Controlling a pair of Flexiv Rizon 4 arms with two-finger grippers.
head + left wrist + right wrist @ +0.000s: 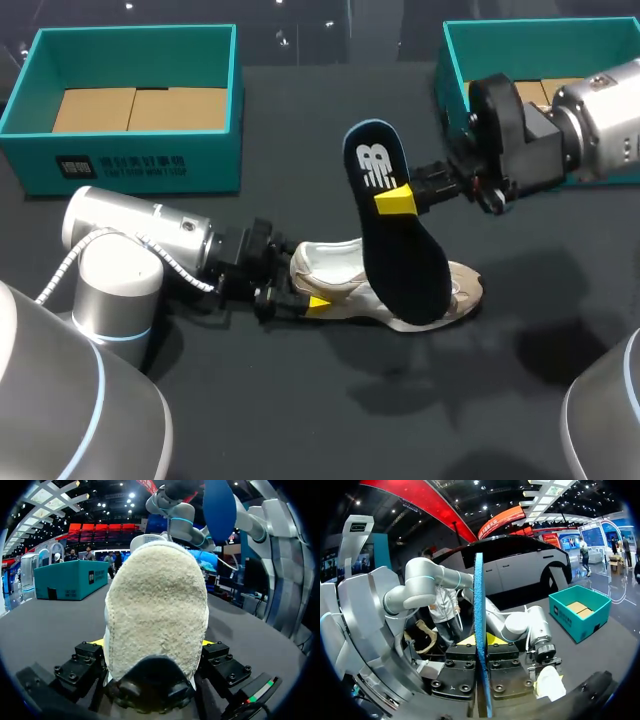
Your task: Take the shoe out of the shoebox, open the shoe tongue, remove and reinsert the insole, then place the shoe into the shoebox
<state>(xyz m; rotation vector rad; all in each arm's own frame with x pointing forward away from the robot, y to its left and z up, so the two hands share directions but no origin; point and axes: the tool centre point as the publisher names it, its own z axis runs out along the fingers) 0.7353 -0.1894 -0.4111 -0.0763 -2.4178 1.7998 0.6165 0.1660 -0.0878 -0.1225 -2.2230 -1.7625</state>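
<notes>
A white and beige shoe point(335, 262) stands on its sole on the dark table, toe point(467, 290) pointing right. My left gripper point(298, 278) grips its heel from the left; in the left wrist view the fuzzy heel point(157, 610) fills the gap and both fingers press its sides. The black insole point(400, 255) stands nearly upright over the shoe, its lower end in the air. My right gripper point(397, 200) is shut on the insole's edge, which shows edge-on as a blue strip point(480, 630) between the fingers in the right wrist view.
A teal shoebox point(130, 150) with cardboard inside stands at the back left. A second teal box point(455, 70) stands at the back right, behind my right arm point(590, 120). Bare dark table lies in front of the shoe.
</notes>
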